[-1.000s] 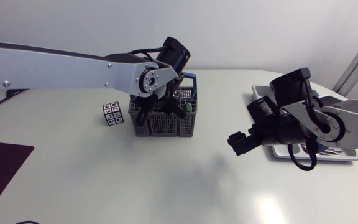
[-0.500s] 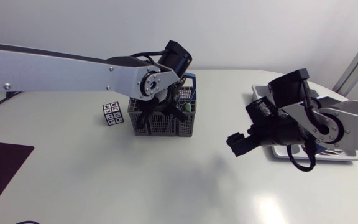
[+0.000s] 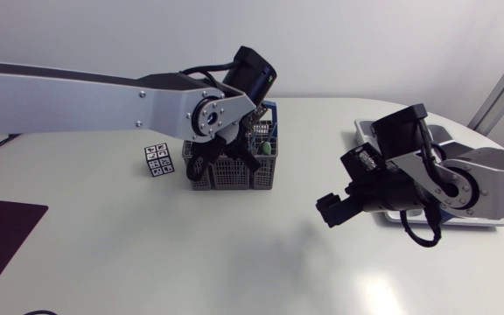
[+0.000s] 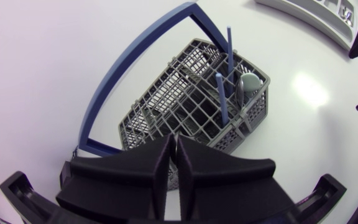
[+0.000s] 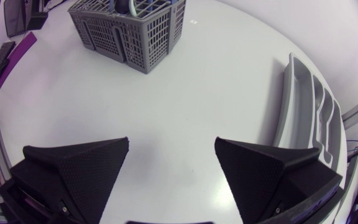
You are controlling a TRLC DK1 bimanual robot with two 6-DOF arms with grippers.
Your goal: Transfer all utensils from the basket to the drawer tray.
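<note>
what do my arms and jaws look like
The left arm and right arm both have smooth silver-grey links with round black joints. Thin black cables loop out near the wrists. The jaws are matte black on both arms, each a pair of broad wedges with finely dotted faces.

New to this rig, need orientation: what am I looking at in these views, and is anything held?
Two robot arms work at a white table. The head view looks down from above; each wrist view rides on one arm, looking past its own tool. The left tool is above the grey basket, fingers closed to a slit; I cannot tell whether they pinch anything. Blue-handled utensils stand in the basket. The right tool hangs open and empty over bare table near the drawer tray. A patterned cube sits beside the basket.
</note>
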